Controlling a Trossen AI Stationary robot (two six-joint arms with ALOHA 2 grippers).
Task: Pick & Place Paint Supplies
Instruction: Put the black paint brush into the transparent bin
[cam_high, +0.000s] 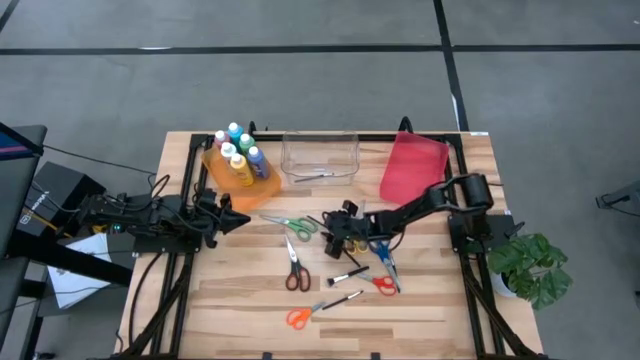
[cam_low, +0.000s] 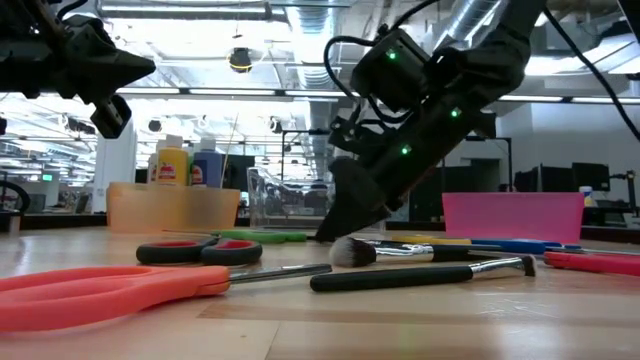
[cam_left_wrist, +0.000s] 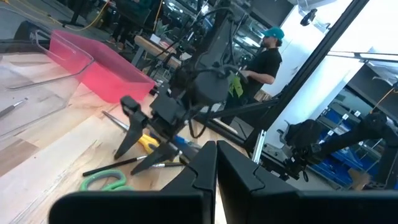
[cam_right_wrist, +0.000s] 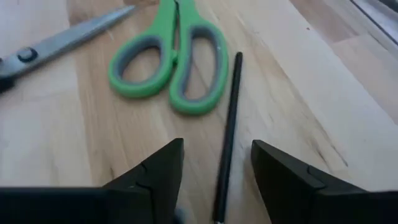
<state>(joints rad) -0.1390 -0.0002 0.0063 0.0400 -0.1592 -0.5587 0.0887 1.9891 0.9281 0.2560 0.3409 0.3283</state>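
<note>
Your right gripper (cam_high: 335, 232) is down at the table's middle with its fingers (cam_right_wrist: 155, 174) spread apart, straddling a thin dark paintbrush (cam_right_wrist: 227, 134) and gripping nothing. In the right wrist view the brush handle runs straight between the two fingers, its long axis pointing away past the green scissors (cam_right_wrist: 171, 59), which lie just beside it with the loops toward the gripper and the blades angled off to one side.

From above you can count at least five pairs of scissors in the open: green (cam_high: 292, 224), dark red (cam_high: 296, 270), orange (cam_high: 305, 314), and a red-handled pair (cam_high: 384, 284) by a blue-handled pair (cam_high: 383, 255), though the arm hides part of that cluster. Two more brushes lie free: one with a pale bristle head (cam_high: 348, 274) and one slim one (cam_high: 345, 298), both running roughly across the table.

The paint bottles (cam_high: 238, 152), about six, stand upright in the orange bin (cam_high: 236, 172) at the back. The clear bin (cam_high: 320, 157) holds one thin item, too small to name. The red bin (cam_high: 412, 168) sits tilted beside it.

Your left gripper (cam_high: 228, 215) waits clenched shut near the orange bin, holding nothing.
</note>
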